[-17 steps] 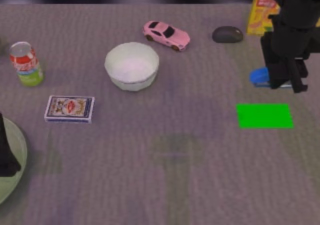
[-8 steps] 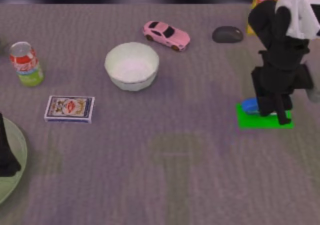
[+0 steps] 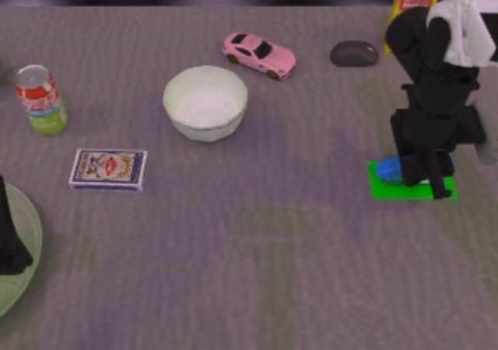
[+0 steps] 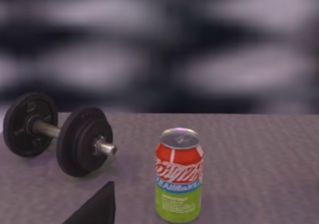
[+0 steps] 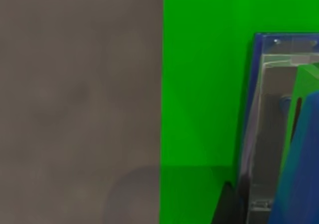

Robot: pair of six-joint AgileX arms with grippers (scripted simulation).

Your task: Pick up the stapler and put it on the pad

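Observation:
The blue stapler [image 3: 389,168] is on the left part of the green pad [image 3: 385,188] at the table's right. Only its left end shows in the top view, past my right gripper [image 3: 426,177], which stands over the pad, shut on the stapler. The right wrist view shows the stapler [image 5: 304,159] close up, with its blue top and metal base against the pad [image 5: 199,84]. At the left edge my left gripper [image 3: 9,245] is parked and open over a green plate. One dark finger [image 4: 97,209] shows in the left wrist view.
A soda can [image 3: 39,97], white bowl [image 3: 205,103], pink toy car [image 3: 259,54], dark mouse [image 3: 354,53], card box [image 3: 108,169] and yellow box [image 3: 412,8] stand on the table. A green plate [image 3: 19,272] lies at the left edge. A dumbbell [image 4: 55,134] sits beside the can.
My right gripper has carried the stapler from behind the pad toward the table's front, onto the pad, and has sunk a little lower in the last half second. The left arm has not moved.

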